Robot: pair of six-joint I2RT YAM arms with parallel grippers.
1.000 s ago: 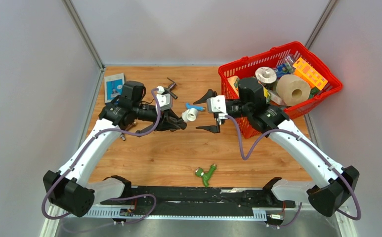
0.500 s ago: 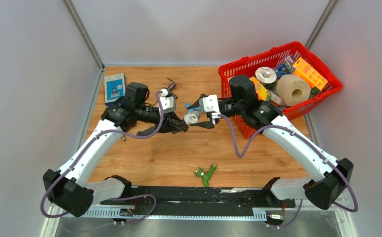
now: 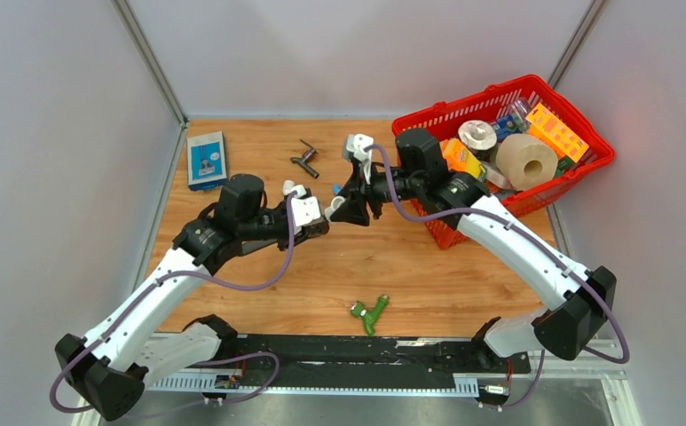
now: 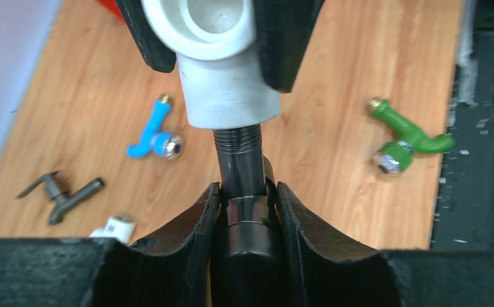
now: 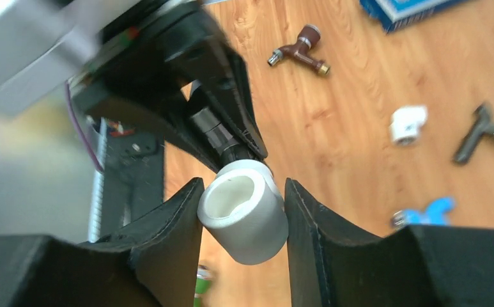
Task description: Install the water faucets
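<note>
My left gripper [image 4: 244, 192] is shut on a dark metal faucet stem [image 4: 241, 160], and its threaded end sits in a white elbow fitting [image 4: 222, 70]. My right gripper [image 5: 244, 185] is shut on that fitting [image 5: 247, 217], one finger on each side. The two grippers meet above mid-table in the top view, left [image 3: 319, 224] and right [image 3: 350, 206]. A blue-handled faucet [image 4: 154, 131] lies on the wood, as do a green faucet [image 3: 370, 311] and a thin dark-grey lever faucet [image 3: 303, 160].
A red basket [image 3: 499, 89] of household items stands at the back right. A blue box [image 3: 206, 160] lies at the back left. A loose white fitting [image 5: 407, 123] and a brown faucet [image 5: 298, 51] lie on the wooden table.
My right gripper moved left from open and apart, closed on the white fitting and turned its wrist. My left arm turned its wrist nearly in place, still holding the dark faucet.
</note>
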